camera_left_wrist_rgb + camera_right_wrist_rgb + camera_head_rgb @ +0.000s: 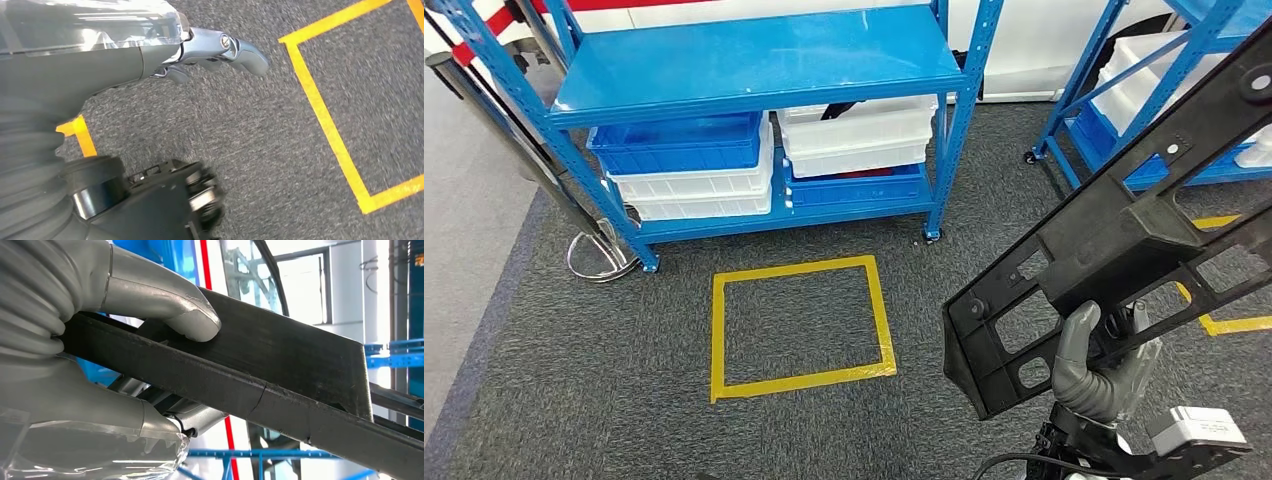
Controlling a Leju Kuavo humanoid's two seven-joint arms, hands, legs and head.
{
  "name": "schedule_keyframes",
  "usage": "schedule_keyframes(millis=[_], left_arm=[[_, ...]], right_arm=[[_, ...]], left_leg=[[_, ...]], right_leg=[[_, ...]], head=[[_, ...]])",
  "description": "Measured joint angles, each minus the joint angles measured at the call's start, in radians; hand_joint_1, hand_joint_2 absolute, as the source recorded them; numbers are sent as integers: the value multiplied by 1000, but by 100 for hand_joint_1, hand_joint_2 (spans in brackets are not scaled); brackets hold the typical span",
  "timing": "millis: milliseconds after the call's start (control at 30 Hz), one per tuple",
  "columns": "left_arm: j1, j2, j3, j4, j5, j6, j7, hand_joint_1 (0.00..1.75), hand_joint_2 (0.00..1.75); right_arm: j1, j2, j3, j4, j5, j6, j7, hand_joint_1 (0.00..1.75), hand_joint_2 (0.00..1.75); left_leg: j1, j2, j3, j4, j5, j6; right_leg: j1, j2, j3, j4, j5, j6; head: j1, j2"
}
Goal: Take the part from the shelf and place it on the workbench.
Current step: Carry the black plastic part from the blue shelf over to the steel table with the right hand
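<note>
Black plastic, long and ribbed with cut-outs: that is the part [1124, 230] we carry, gripped near its lower end by our right hand [1099, 375], thumb on one face and fingers curled behind. It slants up and away to the far right, well above the grey carpet [574, 340]. Our left hand [220, 50] hangs over the carpet holding nothing, its fingers loosely extended.

We judge the pick done and the carry under way; no workbench shows here, so we cannot say where the set-down lies. Ahead stands a blue rack [754, 70] with blue and white bins [854, 135], and a yellow taped square [799, 325] marks the carpet in front of it.

To do this well, we should keep the grip firm, since the long free end gives leverage and could twist loose. We should turn slowly and keep that high end away from the second rack [1124, 90] on the right.
</note>
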Motion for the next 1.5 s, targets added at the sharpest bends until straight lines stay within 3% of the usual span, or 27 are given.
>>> schedule_keyframes(millis=[67,133,200,233,267,333,400,433,500,567,600,633,700,767,833,867,933,967,1033,1067,1133,1167,1233,1300,1367,1433,1500], left_arm=[[0,0,0,0,0,2,1,0,175],[1,1,0,0,0,3,2,0,175],[2,0,0,1,0,3,1,0,175],[2,0,0,2,1,2,-1,0,175],[2,-1,0,2,1,1,-3,0,175],[6,-2,0,4,1,0,-8,0,175],[12,-1,0,7,2,-1,-12,0,175],[15,-1,0,9,2,-1,-13,0,175],[15,-1,0,12,3,-1,-14,0,175],[13,-2,0,13,3,-2,-15,0,175],[12,-2,0,14,3,-2,-15,0,175],[11,-2,0,14,2,-2,-14,0,175],[9,-2,0,16,2,-1,-14,0,175],[8,-3,0,17,2,0,-13,0,175],[9,-3,0,19,2,0,-13,0,175],[10,-3,0,20,2,0,-13,0,175],[12,-2,0,24,2,0,-12,0,175],[12,-2,0,25,2,0,-10,0,175],[12,-2,0,26,1,0,-6,0,175],[12,-2,0,26,1,0,-4,0,175],[13,-1,0,28,1,-1,-2,0,175],[13,-1,0,29,1,-2,-2,0,175],[11,-2,0,31,1,-4,-2,0,175],[6,-3,0,33,2,-7,-1,0,175],[4,-5,0,34,4,-10,0,0,175],[4,-6,0,35,8,-13,4,0,175],[2,-6,0,36,11,-16,5,0,175]], right_arm=[[1,1,0,0,1,1,0,175,175],[2,2,0,0,3,1,0,175,175],[9,3,0,0,11,1,0,175,175],[17,4,0,0,18,1,-2,175,175],[25,4,0,-1,24,1,-3,175,175],[39,4,1,-3,34,1,-9,175,175],[48,4,4,-3,39,0,-15,175,175],[52,4,5,-3,41,-2,-16,175,175],[58,4,9,-3,45,-7,-17,175,175],[59,4,14,-3,49,-10,-16,175,175],[58,4,18,-3,51,-11,-15,175,175],[58,4,20,-3,51,-12,-13,175,175],[59,4,23,-3,52,-15,-11,175,175],[60,4,26,-3,52,-16,-12,175,175],[58,4,31,-3,52,-16,-13,175,175],[57,4,34,-3,52,-16,-13,175,175],[57,4,38,-3,53,-16,-11,175,175],[57,4,39,-3,54,-16,-8,175,175],[56,4,40,-3,56,-17,-3,175,175],[56,4,40,-3,56,-17,-1,175,175],[54,4,41,-3,56,-17,-1,175,175],[54,4,41,-3,55,-16,-2,175,175],[53,4,42,-4,53,-16,-4,175,175],[42,4,42,-5,51,-17,-3,175,175],[15,4,42,-5,50,-17,3,175,175],[-4,4,43,-3,51,-19,11,175,175],[-10,4,43,1,51,-21,17,175,175]], left_leg=[[-1,-45,74,-134,38,9],[-6,-66,93,-180,45,15],[-7,-44,93,-186,58,24],[-5,-33,94,-193,66,30],[-3,-21,93,-199,74,37],[-2,5,84,-205,86,45],[-4,33,73,-202,90,46],[-5,48,68,-199,91,45],[-5,75,60,-192,90,43],[-7,98,58,-184,86,35],[-9,106,58,-181,85,30],[-11,114,59,-180,84,24],[-11,127,62,-180,84,11],[-8,94,55,-159,62,-3],[-4,36,18,-67,-3,-11],[-3,21,-10,0,-41,-12],[-2,13,-53,106,-82,-11],[-2,12,-51,108,-71,-9],[-2,-11,8,-2,-4,0],[-1,-39,45,-78,27,7],[-2,-80,84,-167,51,16],[-4,-83,87,-178,50,19],[-3,-57,89,-189,59,25],[2,-30,91,-204,74,35],[1,2,87,-208,80,41],[-1,36,81,-206,80,41],[-1,63,79,-202,79,39]], right_leg=[[-1,20,-8,3,9,9],[-4,35,-14,2,19,22],[-7,49,-17,-1,28,37],[-6,41,-22,4,23,42],[-4,24,-34,26,4,45],[-2,-23,-80,130,-67,49],[-5,-42,-126,247,-124,55],[-6,-46,-130,271,-129,57],[-8,-62,-73,198,-90,58],[-4,-104,15,55,-51,51],[-1,-120,40,13,-43,44],[2,-128,48,-6,-43,38],[4,-108,43,-6,-36,25],[-1,-88,38,-12,-27,11],[-4,-68,30,-14,-18,-1],[-3,-57,24,-13,-14,-4],[-1,-29,13,-10,-8,-6],[0,-14,8,-8,-5,-5],[0,16,4,-4,-1,0],[2,29,3,-2,1,3],[0,53,-4,1,7,14],[-2,64,-8,1,11,21],[-5,80,-16,0,18,35],[-1,41,-35,29,-4,43],[-1,-24,-86,140,-72,48],[-6,-48,-135,261,-126,56],[-12,-55,-116,250,-107,62]], head=[[1,0],[1,0],[1,0],[2,0],[4,0],[9,0],[10,0],[10,0],[10,0],[10,0],[9,0],[9,0],[9,0],[9,0],[8,0],[8,0],[8,0],[8,0],[8,0],[8,0],[9,0],[9,0],[9,0],[13,0],[17,0],[18,0],[18,0]])
